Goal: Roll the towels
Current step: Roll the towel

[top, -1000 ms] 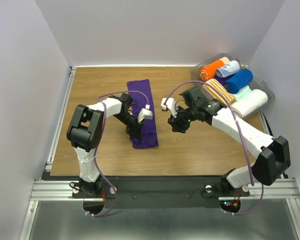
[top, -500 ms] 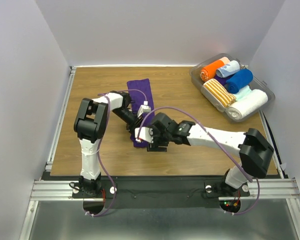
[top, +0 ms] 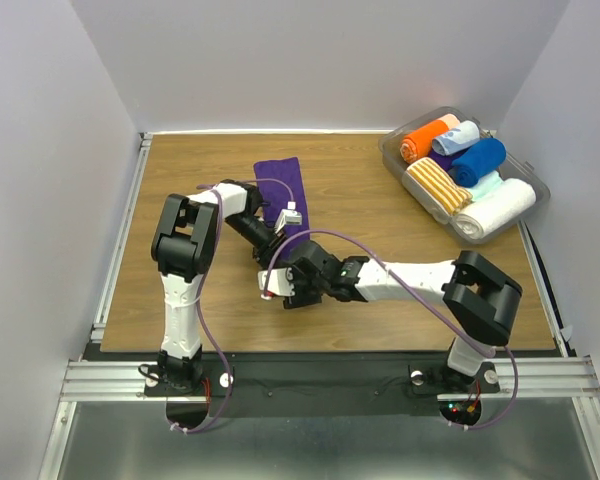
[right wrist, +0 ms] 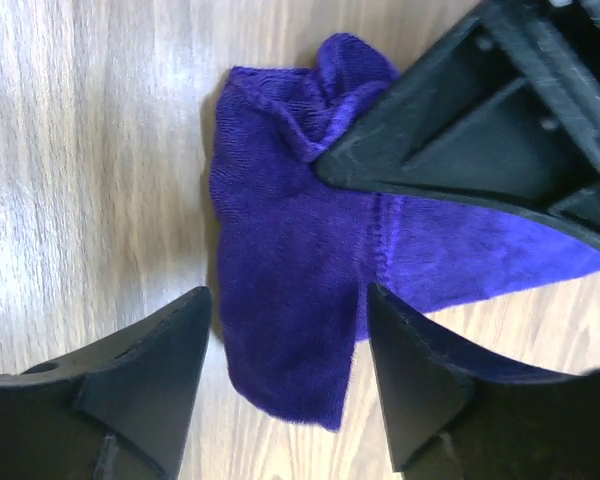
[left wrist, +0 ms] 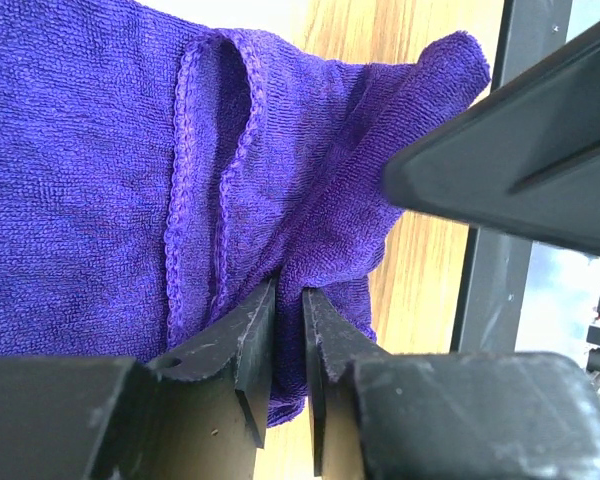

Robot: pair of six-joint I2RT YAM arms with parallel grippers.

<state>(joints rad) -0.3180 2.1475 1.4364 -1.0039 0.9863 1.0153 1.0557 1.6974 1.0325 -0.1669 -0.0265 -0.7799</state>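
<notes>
At the left wrist, jaws pinch purple towel point(left wrist: 90, 150).

Lab robot cell: white enclosure walls point(top: 50, 150), aluminium rail point(top: 320, 378), wooden tabletop point(top: 350, 190).

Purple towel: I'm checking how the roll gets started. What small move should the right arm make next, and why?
Probably lower the right end effector and close it on the near edge of the purple towel. Its jaws stand open astride that bunched end, while the left end effector pinches a fold beside it; two grips should start the roll evenly.
</notes>
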